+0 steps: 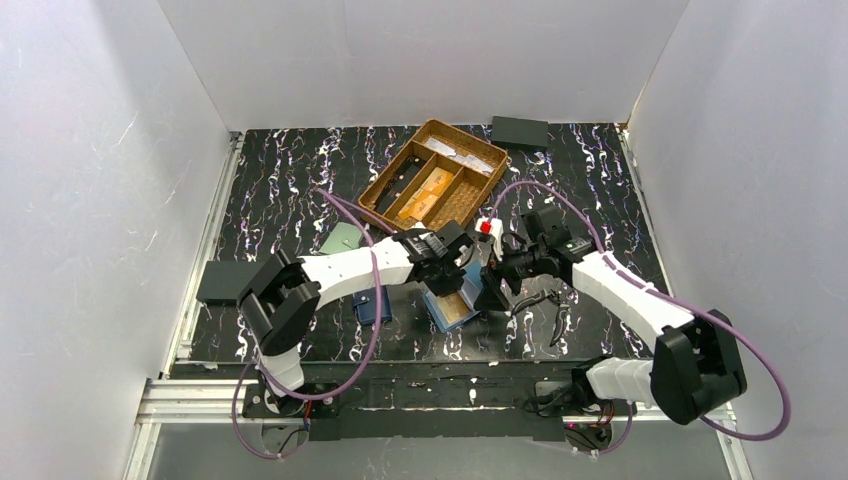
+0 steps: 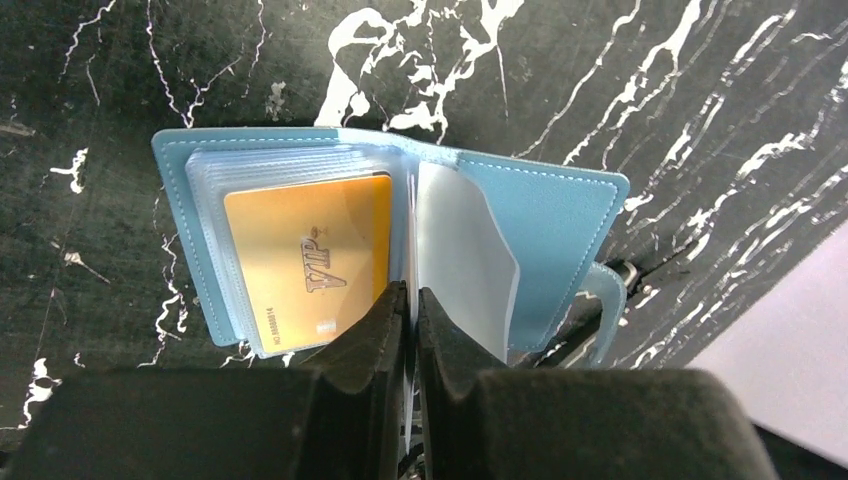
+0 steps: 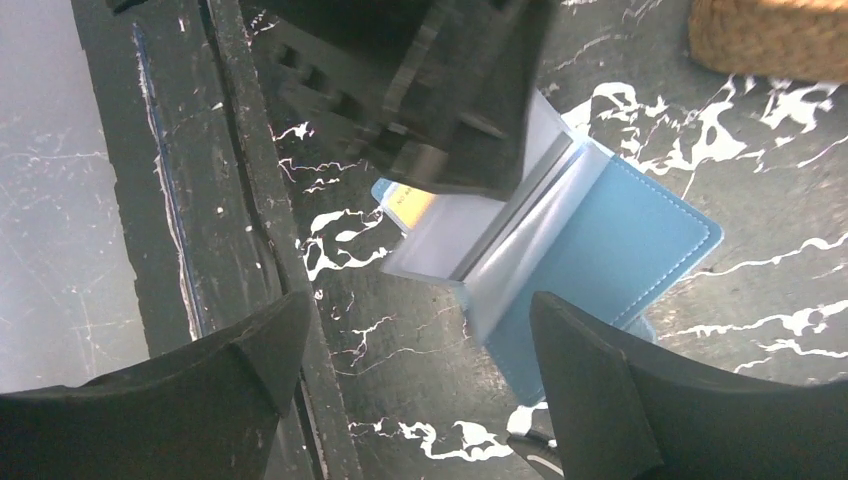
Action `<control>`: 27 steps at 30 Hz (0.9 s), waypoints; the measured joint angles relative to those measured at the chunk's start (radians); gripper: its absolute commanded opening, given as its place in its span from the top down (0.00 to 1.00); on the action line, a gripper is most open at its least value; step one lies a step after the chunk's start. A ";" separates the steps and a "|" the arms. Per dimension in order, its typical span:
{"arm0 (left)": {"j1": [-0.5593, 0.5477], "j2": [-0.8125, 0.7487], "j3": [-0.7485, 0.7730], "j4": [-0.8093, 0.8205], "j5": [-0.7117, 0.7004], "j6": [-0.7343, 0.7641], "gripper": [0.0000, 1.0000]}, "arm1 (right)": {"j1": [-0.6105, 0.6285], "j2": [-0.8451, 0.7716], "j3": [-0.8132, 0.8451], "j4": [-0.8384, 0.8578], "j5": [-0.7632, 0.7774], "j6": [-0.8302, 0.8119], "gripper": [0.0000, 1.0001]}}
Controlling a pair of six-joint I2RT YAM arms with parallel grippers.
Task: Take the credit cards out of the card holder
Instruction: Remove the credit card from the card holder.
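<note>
The light blue card holder (image 1: pixel 455 310) lies open on the black marbled table between my two grippers. In the left wrist view the card holder (image 2: pixel 560 215) shows an orange-gold credit card (image 2: pixel 305 260) marked VIP inside the clear sleeves on its left half. My left gripper (image 2: pixel 411 300) is shut on a clear plastic sleeve page (image 2: pixel 460 250) at the fold. My right gripper (image 3: pixel 420 330) is open and empty, well above the table by the holder's (image 3: pixel 610 240) near edge. A corner of the card (image 3: pixel 410 205) shows under the left gripper (image 3: pixel 430 90).
A wicker basket (image 1: pixel 435 175) with compartments holding orange cards stands behind the grippers. A navy wallet (image 1: pixel 373 308) lies left of the holder and a pale green wallet (image 1: pixel 343 238) further back. Black boxes sit at the far right (image 1: pixel 520 132) and the left edge (image 1: pixel 222 282).
</note>
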 measured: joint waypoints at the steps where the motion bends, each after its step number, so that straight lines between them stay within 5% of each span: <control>1: 0.003 0.014 0.013 -0.010 0.001 -0.002 0.93 | 0.004 -0.018 0.000 0.000 0.003 -0.010 0.10; 15: 0.032 0.092 0.048 -0.020 0.063 -0.023 0.92 | 0.059 -0.126 -0.154 0.072 0.016 -0.180 0.16; 27: 0.039 0.101 0.050 0.001 0.099 -0.053 0.91 | 0.148 -0.095 -0.192 0.246 0.194 -0.155 0.23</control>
